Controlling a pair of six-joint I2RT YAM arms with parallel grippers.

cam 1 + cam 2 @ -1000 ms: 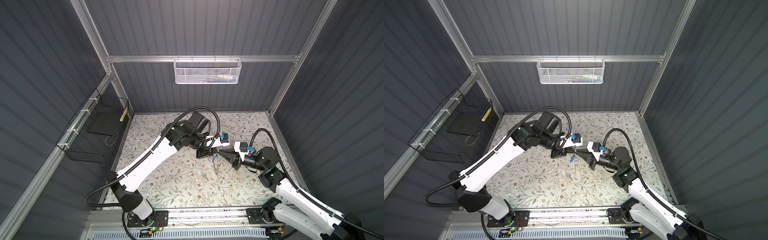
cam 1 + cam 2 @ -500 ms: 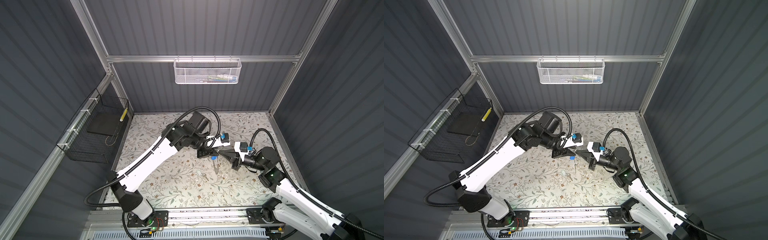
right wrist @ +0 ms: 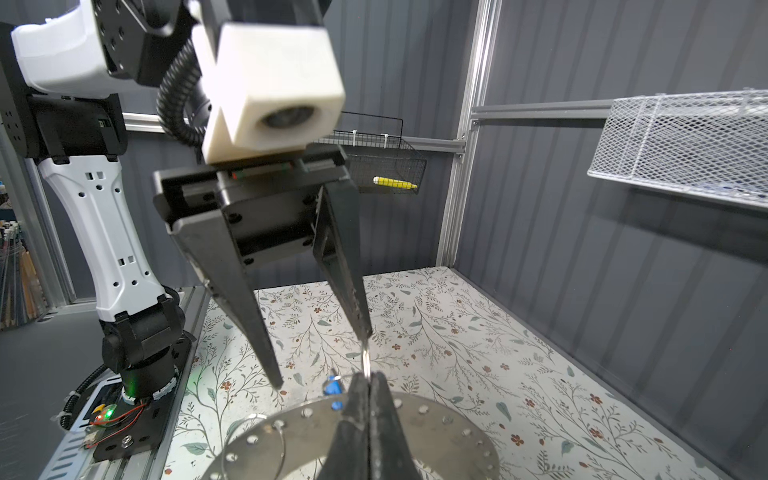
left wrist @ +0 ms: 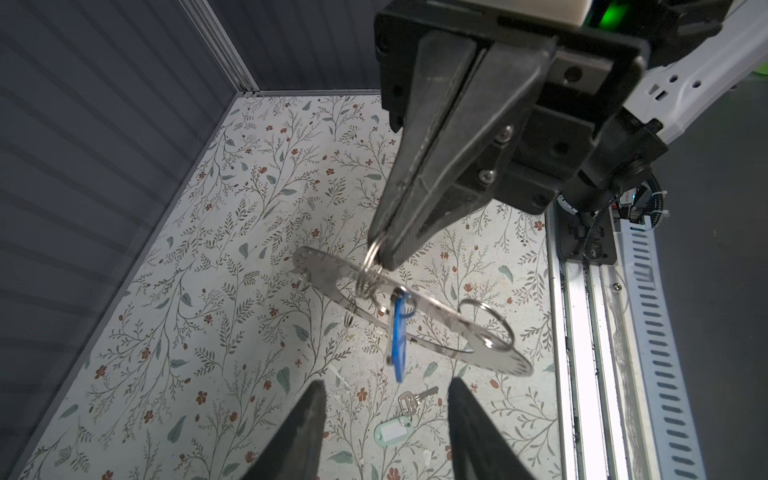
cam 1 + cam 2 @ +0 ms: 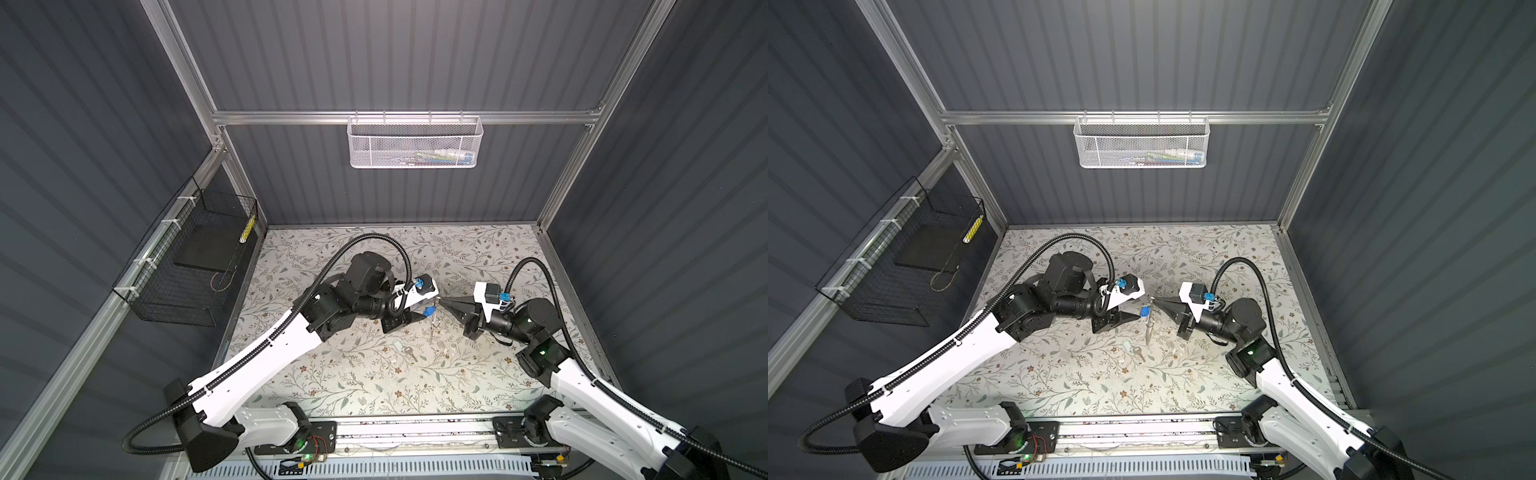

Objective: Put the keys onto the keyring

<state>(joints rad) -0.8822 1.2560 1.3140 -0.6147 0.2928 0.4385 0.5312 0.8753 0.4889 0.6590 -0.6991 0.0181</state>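
On the near side of the keyring (image 4: 322,264) and lower than it, the key with the whitish tag (image 4: 408,404) lay flat on the desk (image 4: 199,299), not yet threaded, so the task looked about half done. Above it the keyring hung in the air, tilted. The right hand (image 4: 380,253) was clenched on a small ring (image 4: 371,252) looped through the keyring's band. Pinching that loop rather than the wide band probably kept the rim holes free for threading. The blue key (image 4: 399,336) dangled from the keyring's band, apparently already on. Just beside the keyring, on the side away from the right hand, the left hand (image 4: 386,384) stood released. Its fingers (image 4: 309,415) were apart and empty, with the blue key hanging just past their tips, likely so that they could close on it again. Well beyond the keyring, a white mesh basket (image 5: 413,145) hung on the back wall, clear of the work.
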